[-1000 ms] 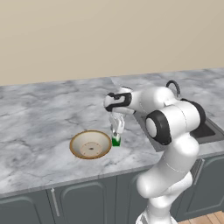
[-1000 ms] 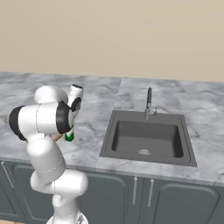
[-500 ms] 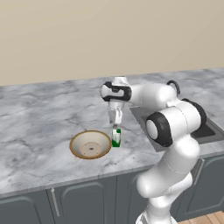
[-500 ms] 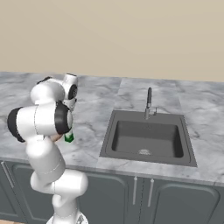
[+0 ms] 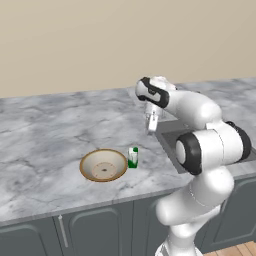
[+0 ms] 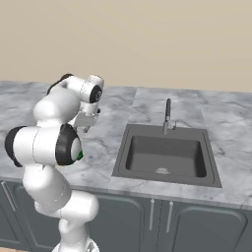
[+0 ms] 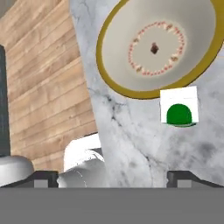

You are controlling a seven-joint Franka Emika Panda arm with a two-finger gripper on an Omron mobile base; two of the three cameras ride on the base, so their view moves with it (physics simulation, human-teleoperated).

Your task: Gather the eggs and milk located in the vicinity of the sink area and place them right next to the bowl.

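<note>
gripper [image 5: 151,124]: my fingers are spread wide, pinching nothing, hanging in the air above the counter.
fingertips [image 7: 183,178]: two dark tips far apart at the bottom of my hand view, counter marble between them.
milk [image 5: 133,157]: upright on the counter below my fingers, free of them; white top with green cap faces me in the hand view [image 7: 179,111], just ahead of my right tip.
bowl [image 5: 103,165]: on the counter just beyond the milk as I look down; carton stands right at its rim, touching or a hair apart, I can't tell which.
bowl inside [image 7: 154,49]: cream, small dark mark at centre, ring of reddish specks.
sink [image 6: 166,156]: off to my side, well apart from my fingers; faucet [image 6: 168,116] at its back edge.
eggs: can't make any out.
counter [image 5: 45,135]: grey marble, under everything.
</note>
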